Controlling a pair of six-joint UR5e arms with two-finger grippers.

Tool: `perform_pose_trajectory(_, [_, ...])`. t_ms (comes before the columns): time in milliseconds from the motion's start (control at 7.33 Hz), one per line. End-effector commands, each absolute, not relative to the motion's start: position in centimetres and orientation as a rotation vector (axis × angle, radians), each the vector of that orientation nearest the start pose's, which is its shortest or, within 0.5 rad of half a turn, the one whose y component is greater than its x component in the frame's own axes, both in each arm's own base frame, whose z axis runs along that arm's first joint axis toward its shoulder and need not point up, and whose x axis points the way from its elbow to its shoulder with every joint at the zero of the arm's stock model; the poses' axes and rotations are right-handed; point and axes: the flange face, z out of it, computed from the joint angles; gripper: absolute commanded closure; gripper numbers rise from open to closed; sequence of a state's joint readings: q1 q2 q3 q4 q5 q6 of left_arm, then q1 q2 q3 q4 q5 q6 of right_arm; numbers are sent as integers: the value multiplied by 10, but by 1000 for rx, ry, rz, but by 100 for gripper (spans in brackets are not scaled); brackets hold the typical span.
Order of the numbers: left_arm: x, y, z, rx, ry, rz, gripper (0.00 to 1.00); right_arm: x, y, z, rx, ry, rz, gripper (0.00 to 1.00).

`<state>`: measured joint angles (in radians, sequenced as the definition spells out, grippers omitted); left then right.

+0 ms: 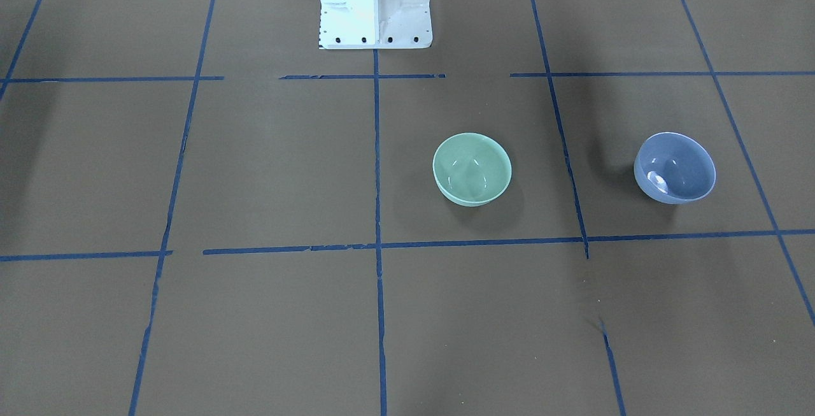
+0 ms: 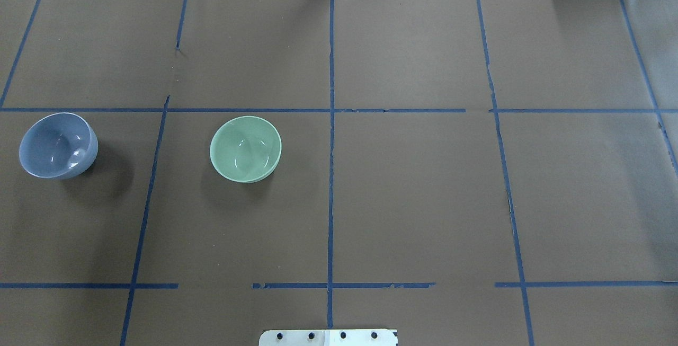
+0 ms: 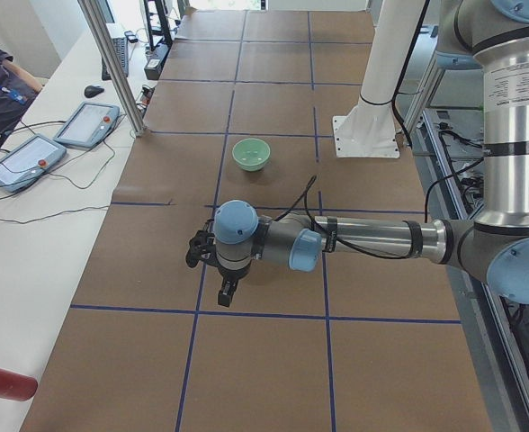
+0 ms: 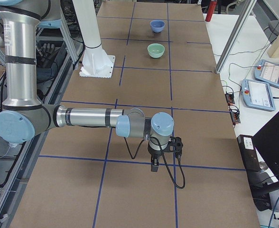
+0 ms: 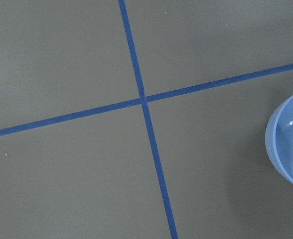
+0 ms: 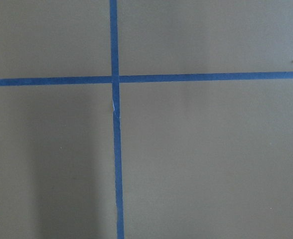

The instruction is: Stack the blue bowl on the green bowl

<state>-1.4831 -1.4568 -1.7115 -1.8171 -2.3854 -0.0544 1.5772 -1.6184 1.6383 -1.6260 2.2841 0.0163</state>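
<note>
We find the left gripper (image 3: 226, 290), a dark two-finger unit, hanging fingers-down above the table near the centre of the left-end view. It shows in that side view alone, so we cannot tell how far its jaws are parted. The right gripper (image 4: 154, 166) hangs likewise at lower centre of the right-end view, and its opening cannot be judged either. Neither wrist camera shows any finger. Neither gripper has hold of a bowl, since both bowls rest on the table. The small round glossy periwinkle-blue bowl (image 2: 58, 145) stands upright at the far left of the overhead view, and part of its rim enters the right edge of the left wrist picture. We therefore judge the left gripper to be near that bowl but not over it. The small round glossy mint-green bowl (image 2: 245, 149), of matching size, stands upright left of centre in the same view. It lies well apart from the blue bowl, with a tape line between them. In our judgement the reach is under way: the blue bowl is neither grasped nor lifted, and grasp, carry and placing into the green bowl are all left. Both bowls are smooth, thin-rimmed and deeply curved, with bright highlights inside. We judge the surfaces hard and slippery to pinch at the rim. The table (image 2: 424, 203) is covered in matte brown sheet, marked into squares by blue tape lines (image 2: 331, 176) that are frayed in places.
</note>
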Motion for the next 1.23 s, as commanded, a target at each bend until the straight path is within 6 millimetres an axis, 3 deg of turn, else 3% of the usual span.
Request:
perform_pose_trajectory(0, [66,-465,599,160,876,0,0,72,-468,658,-37,-713,35,0])
perform_pose_trajectory(136, [104,-463,604,170,854,-56,0,71,-468,658,-37,-713,33,0])
perform_pose_trajectory(409, [141,-460,615,147,888,-117,0,72,-468,658,-37,-713,35,0])
perform_pose_trajectory(682, [174,-467,610,151,857,-142,1,71,-468,658,-37,-713,33,0])
perform_pose_trajectory(818, [175,-467,608,152,859,-145,32,71,-468,658,-37,-713,33,0])
perform_pose_trajectory(955, [175,-467,608,139,859,-142,85,72,-468,658,-37,-713,36,0])
perform_pose_trajectory(1091, [175,-466,612,133,854,-143,96,71,-468,658,-38,-713,35,0])
